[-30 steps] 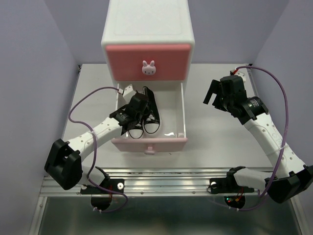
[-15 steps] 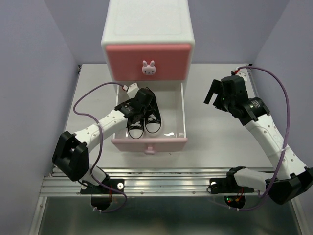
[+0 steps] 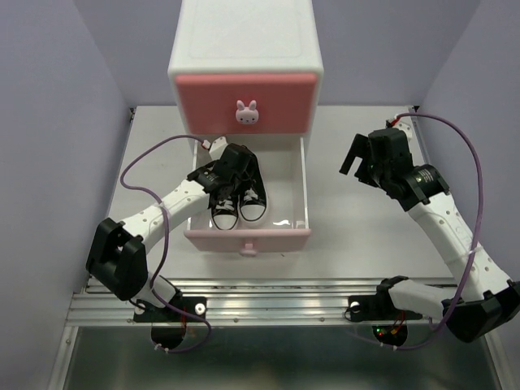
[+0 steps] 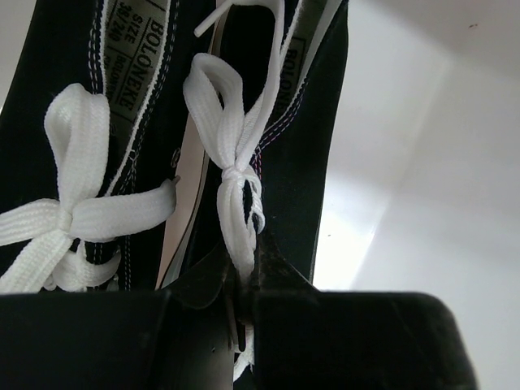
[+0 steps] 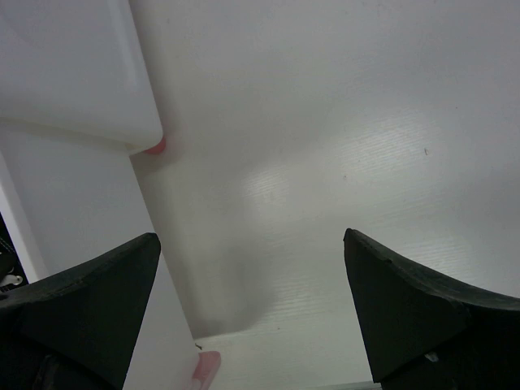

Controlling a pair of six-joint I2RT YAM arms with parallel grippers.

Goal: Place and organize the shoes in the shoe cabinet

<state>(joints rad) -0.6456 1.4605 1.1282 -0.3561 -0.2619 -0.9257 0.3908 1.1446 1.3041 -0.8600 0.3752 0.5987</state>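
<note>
The white shoe cabinet point(image 3: 244, 41) stands at the back, its upper pink drawer shut. Its lower drawer point(image 3: 286, 191) is pulled out. Two black shoes point(image 3: 225, 213) point(image 3: 253, 203) lie side by side in its left half, white toe caps toward me. My left gripper point(image 3: 233, 162) is low over their laces. In the left wrist view its jaws point(image 4: 244, 272) are shut, with the white lace point(image 4: 231, 171) of the right black shoe point(image 4: 313, 146) pinched between them. My right gripper point(image 3: 359, 158) hangs open and empty above the table, right of the drawer. The orange shoes are out of view.
The right half of the open drawer shows bare white floor point(image 4: 422, 162). The right wrist view shows the cabinet's corner point(image 5: 73, 73) with a pink foot point(image 5: 154, 148), and white table point(image 5: 366, 122) between the open jaws point(image 5: 250, 237). Lilac walls close in both sides.
My left gripper has stayed over the laces of the black shoes. The shoes have barely shifted. The right arm has hardly moved.
</note>
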